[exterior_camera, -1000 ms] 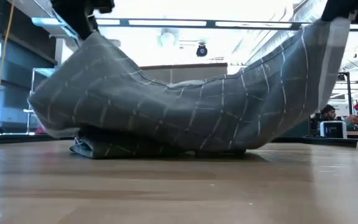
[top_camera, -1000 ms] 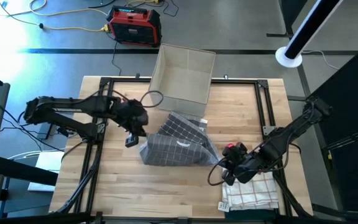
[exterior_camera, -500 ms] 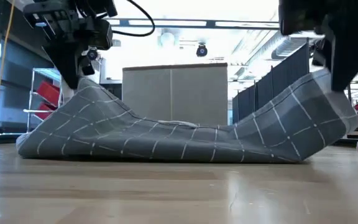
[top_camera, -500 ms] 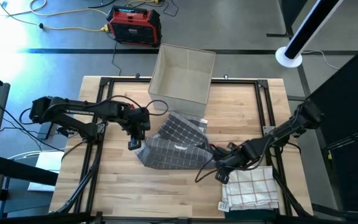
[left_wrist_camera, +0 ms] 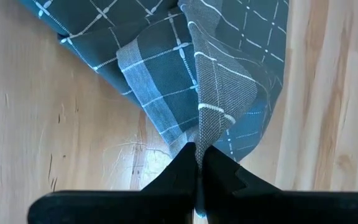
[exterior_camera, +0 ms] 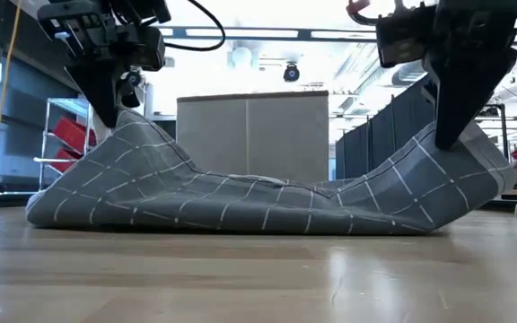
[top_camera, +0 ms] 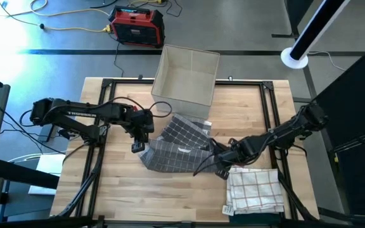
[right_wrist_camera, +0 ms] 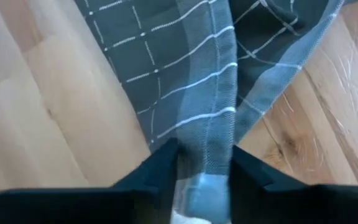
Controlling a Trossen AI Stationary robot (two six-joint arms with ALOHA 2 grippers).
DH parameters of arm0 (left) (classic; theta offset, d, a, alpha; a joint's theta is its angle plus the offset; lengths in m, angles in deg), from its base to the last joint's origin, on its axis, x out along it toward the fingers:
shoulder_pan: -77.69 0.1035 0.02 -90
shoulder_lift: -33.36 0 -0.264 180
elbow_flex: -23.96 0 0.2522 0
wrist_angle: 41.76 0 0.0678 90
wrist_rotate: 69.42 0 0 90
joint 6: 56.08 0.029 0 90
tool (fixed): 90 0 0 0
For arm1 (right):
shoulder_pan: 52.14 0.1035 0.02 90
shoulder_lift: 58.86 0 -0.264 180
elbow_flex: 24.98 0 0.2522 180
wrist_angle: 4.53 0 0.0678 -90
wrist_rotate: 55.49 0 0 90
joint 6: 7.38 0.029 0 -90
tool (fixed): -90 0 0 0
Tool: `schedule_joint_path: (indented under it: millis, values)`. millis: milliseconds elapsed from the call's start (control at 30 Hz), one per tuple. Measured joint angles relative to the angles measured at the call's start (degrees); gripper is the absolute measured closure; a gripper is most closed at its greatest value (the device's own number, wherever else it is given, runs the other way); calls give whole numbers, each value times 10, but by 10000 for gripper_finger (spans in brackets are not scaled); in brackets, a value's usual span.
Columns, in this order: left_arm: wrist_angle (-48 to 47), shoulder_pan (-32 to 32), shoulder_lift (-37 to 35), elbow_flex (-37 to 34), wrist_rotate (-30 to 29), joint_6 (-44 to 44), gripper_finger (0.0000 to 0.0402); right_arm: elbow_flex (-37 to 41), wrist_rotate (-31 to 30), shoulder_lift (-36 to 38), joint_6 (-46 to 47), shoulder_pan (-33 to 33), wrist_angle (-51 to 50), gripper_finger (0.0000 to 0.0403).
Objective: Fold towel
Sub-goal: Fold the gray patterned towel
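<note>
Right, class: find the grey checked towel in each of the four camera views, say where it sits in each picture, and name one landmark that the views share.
High view: grey checked towel at table centre, between the left gripper and right gripper.
Low view: towel spans the middle, both ends lifted.
Left wrist view: towel fills the upper middle, pinched by the fingers.
Right wrist view: towel runs down the centre into the gripper.
Shared landmark: the wooden table.

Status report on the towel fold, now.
Left gripper shut on grey towel corner; right gripper open around opposite corner. Towel's middle on the table, both ends lifted. White checked cloth lies close by right arm.
</note>
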Motion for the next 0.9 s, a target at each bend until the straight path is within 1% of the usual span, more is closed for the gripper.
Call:
schedule_joint_path:
  millis: [67, 100, 167, 233, 300, 367, 433, 500, 567, 633, 733, 800, 900]
  values:
    - [0, 0, 0, 0, 0, 5, 401, 0, 0, 0, -2, 0, 0, 383]
    - [0, 0, 0, 0, 0, 5, 401, 0, 2, 0, -2, 0, 0, 392]
    - [0, 0, 0, 0, -3, 4, 402, -2, 4, 0, 5, 1, -13, 396]
    - [-17, 1, -3, 6, -11, -8, 402, -17, 5, 1, 11, 0, -58, 401]
    - [-53, 1, -12, 31, -28, -21, 402, -52, 4, 8, 17, 1, -106, 401]
    - [-100, 1, -23, 69, -56, -25, 402, -103, -6, 19, 17, 3, -153, 402]
    - [-146, 1, -34, 117, -90, -25, 402, -172, -35, 22, 10, 8, -208, 403]
    - [-174, -1, -47, 174, -127, -24, 402, -255, -75, 21, -2, 14, -269, 403]
    - [-188, -1, -61, 233, -162, -11, 402, -338, -126, 18, -17, 15, -313, 403]
    - [-187, -2, -73, 293, -191, 6, 401, -408, -182, 18, -34, 16, -330, 403]
    - [-182, -2, -88, 380, -227, 26, 401, -502, -260, 17, -90, 16, -322, 403]
    - [-176, -2, -97, 432, -243, 39, 401, -551, -296, 17, -143, 17, -296, 403]
    - [-161, -8, -112, 495, -233, 62, 401, -604, -315, 17, -249, 17, -211, 403]
